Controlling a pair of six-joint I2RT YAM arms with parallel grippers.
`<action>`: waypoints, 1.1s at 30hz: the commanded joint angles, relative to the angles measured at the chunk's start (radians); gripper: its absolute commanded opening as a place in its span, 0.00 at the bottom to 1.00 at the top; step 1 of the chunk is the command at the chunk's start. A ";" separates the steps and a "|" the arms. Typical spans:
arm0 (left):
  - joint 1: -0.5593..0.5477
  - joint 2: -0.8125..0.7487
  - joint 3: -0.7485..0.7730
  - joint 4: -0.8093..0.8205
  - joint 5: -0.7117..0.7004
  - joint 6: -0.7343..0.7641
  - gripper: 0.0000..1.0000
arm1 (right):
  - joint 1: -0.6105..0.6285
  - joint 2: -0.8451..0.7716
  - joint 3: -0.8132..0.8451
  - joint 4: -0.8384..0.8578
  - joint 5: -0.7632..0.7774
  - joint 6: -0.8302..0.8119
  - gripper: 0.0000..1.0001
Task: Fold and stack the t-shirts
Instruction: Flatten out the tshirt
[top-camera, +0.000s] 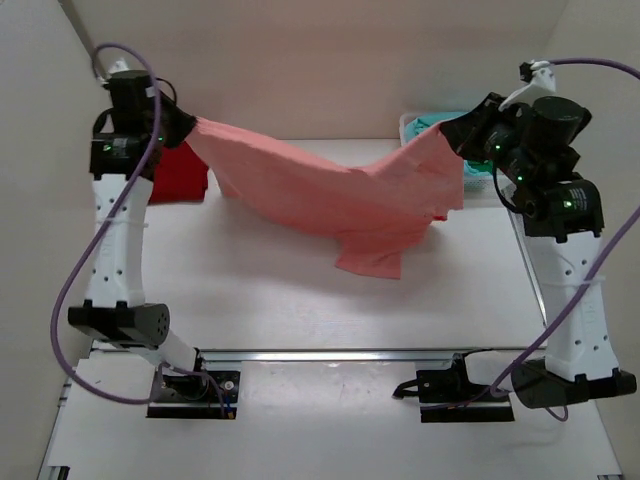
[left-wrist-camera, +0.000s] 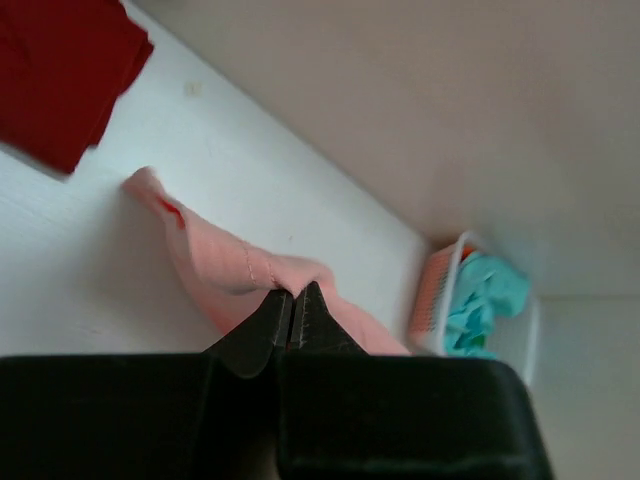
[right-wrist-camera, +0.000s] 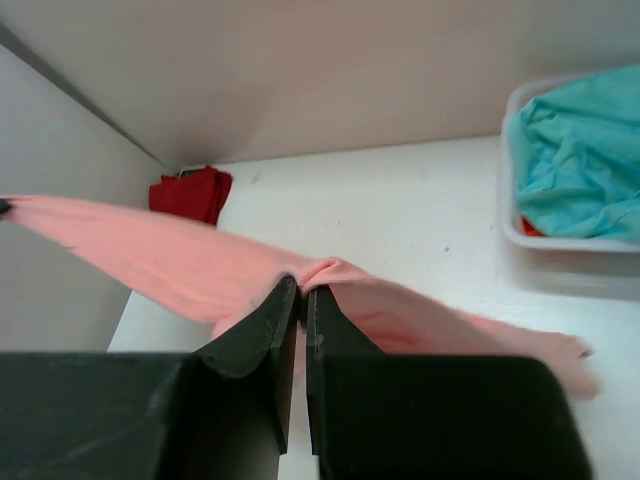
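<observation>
The salmon-pink t-shirt (top-camera: 330, 195) hangs stretched above the table between both arms, sagging in the middle, with a sleeve drooping toward the front. My left gripper (top-camera: 190, 128) is shut on its left end; the left wrist view shows cloth (left-wrist-camera: 250, 270) pinched at the closed tips (left-wrist-camera: 293, 292). My right gripper (top-camera: 450, 135) is shut on the right end, with pink fabric (right-wrist-camera: 180, 265) bunched between its fingertips (right-wrist-camera: 303, 285). A deep red t-shirt (top-camera: 180, 172) lies folded at the back left (left-wrist-camera: 60, 60) (right-wrist-camera: 192, 192). A teal-green t-shirt (right-wrist-camera: 575, 160) sits in the basket.
A white lattice basket (left-wrist-camera: 440, 290) stands at the back right of the table, partly hidden behind the right arm (top-camera: 545, 140) in the top view. Walls close the table at the back and both sides. The arm bases sit along the near edge.
</observation>
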 joint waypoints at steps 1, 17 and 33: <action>0.065 -0.137 0.072 -0.019 0.023 -0.053 0.00 | -0.055 -0.081 0.070 0.089 0.011 -0.056 0.00; -0.063 -0.610 -0.046 0.081 -0.048 -0.145 0.00 | -0.165 -0.387 0.254 0.195 0.094 -0.195 0.00; -0.037 -0.715 -0.743 0.353 -0.029 -0.283 0.00 | -0.167 -0.275 -0.173 0.288 -0.188 -0.012 0.00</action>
